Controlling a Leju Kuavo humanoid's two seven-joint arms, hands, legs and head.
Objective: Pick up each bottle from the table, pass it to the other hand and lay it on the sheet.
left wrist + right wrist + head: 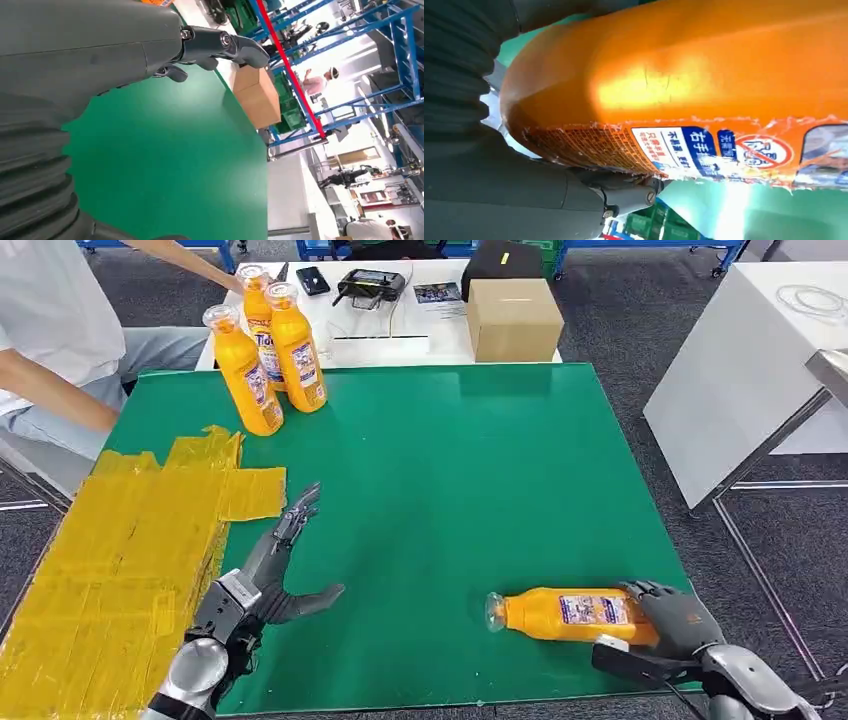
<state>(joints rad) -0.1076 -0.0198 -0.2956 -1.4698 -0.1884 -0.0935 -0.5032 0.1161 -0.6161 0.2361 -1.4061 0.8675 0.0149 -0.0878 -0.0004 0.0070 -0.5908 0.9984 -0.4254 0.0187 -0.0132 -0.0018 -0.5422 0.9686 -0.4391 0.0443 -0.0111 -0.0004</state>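
Observation:
An orange bottle point(570, 615) lies on its side on the green table point(460, 470) near the front right, cap pointing left. My right hand point(670, 625) grips its base end; the right wrist view shows the bottle point(704, 80) close up against the thumb. My left hand point(275, 565) hovers open over the table's front left, fingers stretched forward, at the edge of the yellow sheet point(130, 570). In the left wrist view the hand point(100, 55) holds nothing. Three more orange bottles point(265, 345) stand upright at the table's far left corner.
A person sits at the far left, an arm point(190, 260) reaching toward the standing bottles. Behind the green table a white table holds a cardboard box point(513, 318), a phone and a controller. Another white table point(760, 360) stands at the right.

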